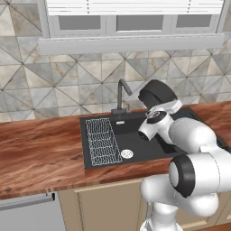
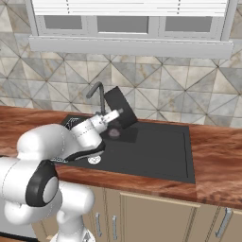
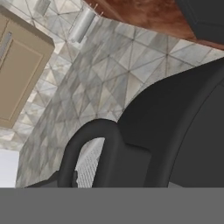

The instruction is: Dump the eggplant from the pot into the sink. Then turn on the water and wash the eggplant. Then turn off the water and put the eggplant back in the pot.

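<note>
Black and matte, the sink [image 1: 135, 153] holds a white wire rack [image 1: 103, 140] on its left, the white drain [image 1: 127, 154] beside it. Above the basin the pot [image 1: 157, 94] hangs tilted, carried by its handle [image 3: 87, 146] at the pincer [image 1: 163, 109], whose fingertips are hidden. A small purplish lump, maybe the eggplant [image 2: 113, 133], lies below; too blurred to tell.

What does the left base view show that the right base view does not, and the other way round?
Left base view: a grey appliance front under the counter, and the whole wire rack.
Right base view: the flat drainboard, the cabinet handles, and a small purplish lump below the pot, probably the eggplant.
Both: the tilted pot above the sink, the faucet and the white drain.
</note>
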